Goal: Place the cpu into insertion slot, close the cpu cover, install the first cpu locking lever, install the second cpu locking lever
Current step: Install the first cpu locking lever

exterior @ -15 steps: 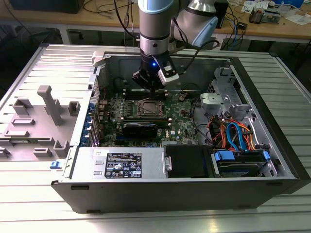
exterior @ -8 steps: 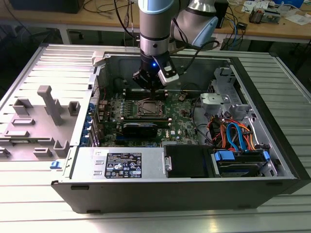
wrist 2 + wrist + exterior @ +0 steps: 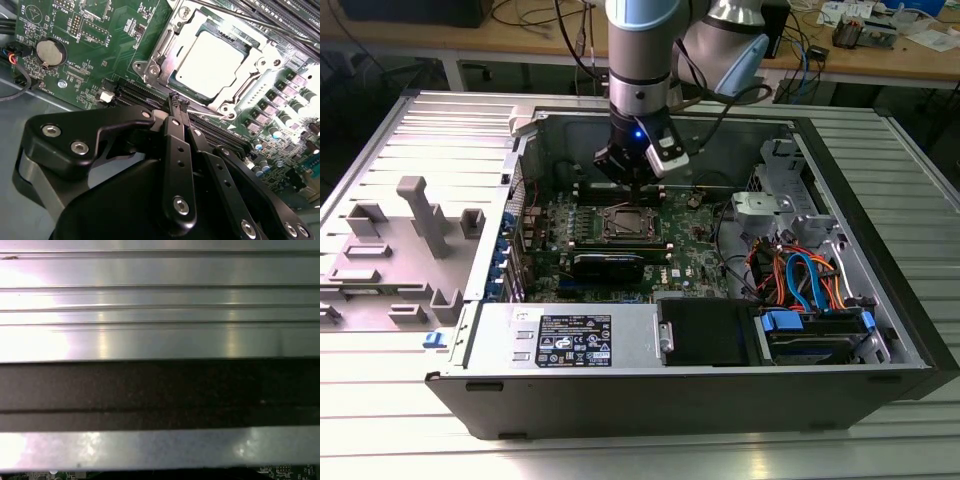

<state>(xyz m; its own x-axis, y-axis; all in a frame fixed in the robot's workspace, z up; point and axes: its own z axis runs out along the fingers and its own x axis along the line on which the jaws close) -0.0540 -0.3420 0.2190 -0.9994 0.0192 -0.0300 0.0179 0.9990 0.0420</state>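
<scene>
The cpu point(image 3: 210, 60), a pale silver square, lies in the insertion slot point(image 3: 625, 222) on the green motherboard. The cpu cover point(image 3: 162, 47), a silver frame with a square window, lies flat around it. A thin metal lever rod point(image 3: 250, 17) runs along the socket's far side. In the second wrist view my gripper point(image 3: 178, 101) has its black fingers point(image 3: 175, 145) pressed together with nothing between them, tips just off the socket's near edge over the black memory slots point(image 3: 145, 95). In the exterior view the gripper point(image 3: 638, 178) hangs just behind and above the socket.
The open computer case point(image 3: 840, 385) lies on a ribbed metal table point(image 3: 160, 305). Memory slots flank the socket, a black card point(image 3: 608, 265) sits in front of it, and coloured cables point(image 3: 800, 275) and drive bays fill the exterior view's right. A grey fixture point(image 3: 415, 215) stands on the left.
</scene>
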